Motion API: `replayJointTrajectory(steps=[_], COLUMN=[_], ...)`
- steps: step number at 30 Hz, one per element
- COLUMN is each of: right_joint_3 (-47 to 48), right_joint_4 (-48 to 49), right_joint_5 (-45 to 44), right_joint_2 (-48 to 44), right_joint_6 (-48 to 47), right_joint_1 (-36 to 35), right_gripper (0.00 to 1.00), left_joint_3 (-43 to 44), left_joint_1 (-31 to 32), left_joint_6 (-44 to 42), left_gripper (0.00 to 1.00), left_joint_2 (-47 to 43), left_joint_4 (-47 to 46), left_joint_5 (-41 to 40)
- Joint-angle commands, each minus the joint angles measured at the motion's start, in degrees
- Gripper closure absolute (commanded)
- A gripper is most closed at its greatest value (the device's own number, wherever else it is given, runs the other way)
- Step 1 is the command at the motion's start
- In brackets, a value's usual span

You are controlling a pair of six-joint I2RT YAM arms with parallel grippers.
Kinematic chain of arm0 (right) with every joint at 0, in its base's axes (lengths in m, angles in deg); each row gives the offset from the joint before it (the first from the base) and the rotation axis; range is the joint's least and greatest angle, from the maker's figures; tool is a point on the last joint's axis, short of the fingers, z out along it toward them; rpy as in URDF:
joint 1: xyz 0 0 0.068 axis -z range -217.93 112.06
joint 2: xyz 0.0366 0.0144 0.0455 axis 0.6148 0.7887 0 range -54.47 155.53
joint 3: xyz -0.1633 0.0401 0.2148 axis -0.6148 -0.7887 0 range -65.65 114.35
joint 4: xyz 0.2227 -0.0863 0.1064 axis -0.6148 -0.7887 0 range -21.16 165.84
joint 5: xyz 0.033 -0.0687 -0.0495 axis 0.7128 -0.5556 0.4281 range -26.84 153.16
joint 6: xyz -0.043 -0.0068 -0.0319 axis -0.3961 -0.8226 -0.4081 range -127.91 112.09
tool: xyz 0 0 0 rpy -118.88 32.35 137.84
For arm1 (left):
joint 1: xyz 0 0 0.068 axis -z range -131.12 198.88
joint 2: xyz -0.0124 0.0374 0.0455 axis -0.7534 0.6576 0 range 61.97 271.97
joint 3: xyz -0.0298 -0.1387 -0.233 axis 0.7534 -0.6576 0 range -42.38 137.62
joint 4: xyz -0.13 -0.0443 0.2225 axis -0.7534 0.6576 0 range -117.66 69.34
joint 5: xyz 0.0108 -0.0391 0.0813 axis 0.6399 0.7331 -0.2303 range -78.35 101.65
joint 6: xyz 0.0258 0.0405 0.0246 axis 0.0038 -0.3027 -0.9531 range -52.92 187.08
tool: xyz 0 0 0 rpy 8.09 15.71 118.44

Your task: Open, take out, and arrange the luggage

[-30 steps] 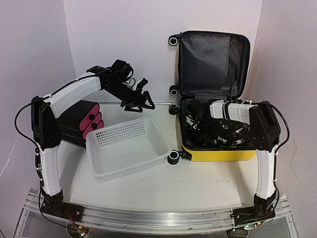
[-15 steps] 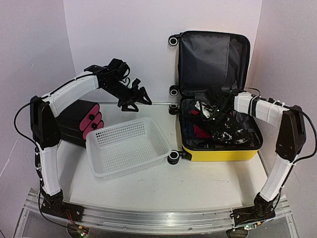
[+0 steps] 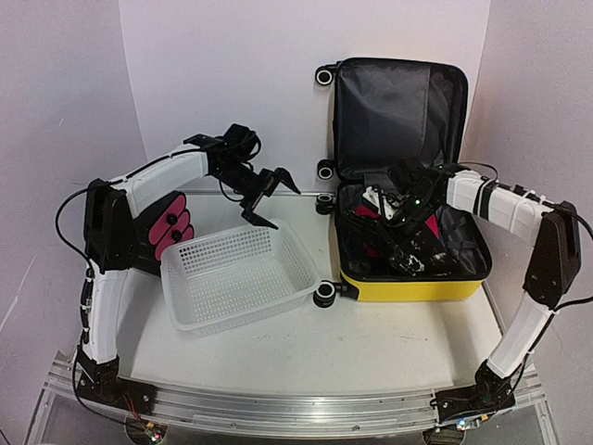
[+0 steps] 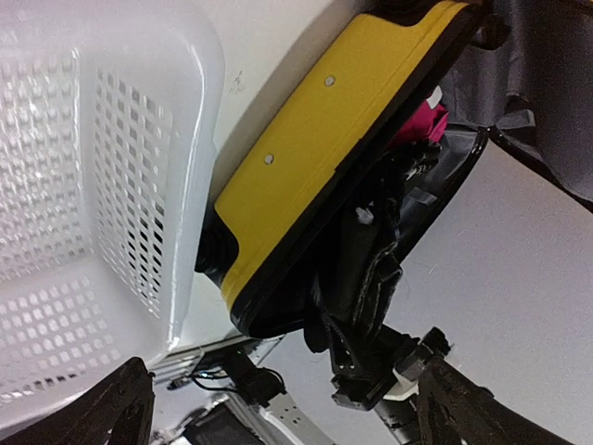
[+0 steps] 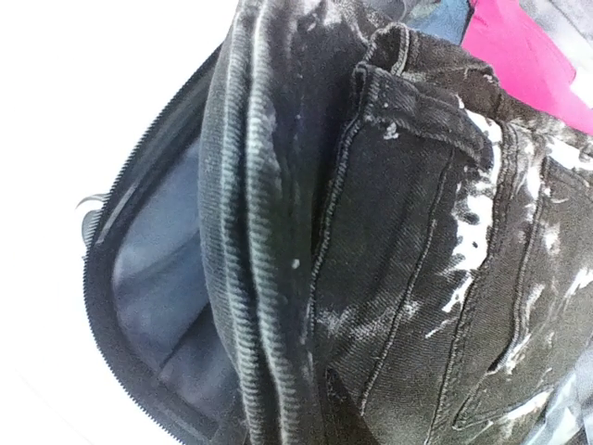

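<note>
The luggage (image 3: 408, 287) lies open at the right, its yellow shell flat and the grey-lined lid (image 3: 398, 116) upright against the back wall. My right gripper (image 3: 404, 200) is inside it, shut on black jeans (image 3: 409, 247) with white splatter. The jeans (image 5: 398, 260) fill the right wrist view and hide the fingers. A pink garment (image 5: 519, 46) lies beside them. My left gripper (image 3: 269, 197) hangs open and empty above the far rim of the basket. In its wrist view the gripper (image 4: 292, 419) faces the luggage's yellow side (image 4: 315, 139).
A white mesh basket (image 3: 250, 315) stands mid-table just left of the luggage, its wall (image 4: 139, 185) close to the yellow shell. A black case with pink round ends (image 3: 167, 227) lies behind the basket at the left, under the left arm.
My left gripper swung right and down toward the basket's far rim and opened wider. The right arm stretched out from its folded pose and now holds the jeans slightly raised.
</note>
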Motion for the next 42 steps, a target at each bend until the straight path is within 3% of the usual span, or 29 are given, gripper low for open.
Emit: replayJointTrajectory(steps=[1,7,11,21,27,29,36,42], right_joint_3=[0.93,0.43,0.05,-1.52,-1.89,-1.46,-0.28,1.08], right_joint_4=[1.90,2.00,2.19,2.66,3.29,3.41,3.41,3.28], right_joint_5=[5.53,7.07,7.70,8.77,8.67,8.82,9.39,9.17], right_joint_2=[-6.83,-7.88,-8.56,-8.23,-7.35,-6.81,-6.71,-6.61], right_joint_6=[0.32,0.16,-0.20,-1.01,-0.85,-1.05,-0.87,-1.01], right_joint_1=[-1.62,-2.47,-3.54,-4.99,-4.99,-4.99,-5.08,-5.17], right_gripper=[1.00,1.00,1.00,1.00,1.00,1.00,1.00,1.00], left_joint_3=[5.79,16.09,17.45,12.81,-4.75,-6.23,7.35,8.83], left_joint_1=[5.53,11.22,13.25,15.13,14.65,14.63,15.56,17.38], left_joint_6=[16.55,21.41,22.01,18.92,20.49,21.47,22.85,27.08], left_gripper=[0.00,0.01,0.01,0.02,0.01,0.00,0.01,0.01], left_joint_2=[2.24,11.77,13.27,9.33,-4.09,-4.62,6.12,10.22], left_joint_4=[-6.58,-8.33,-11.38,-11.66,-19.42,-21.45,-21.53,-19.04], left_joint_5=[1.09,-0.64,-3.57,-11.86,-18.33,-18.12,-12.15,-9.55])
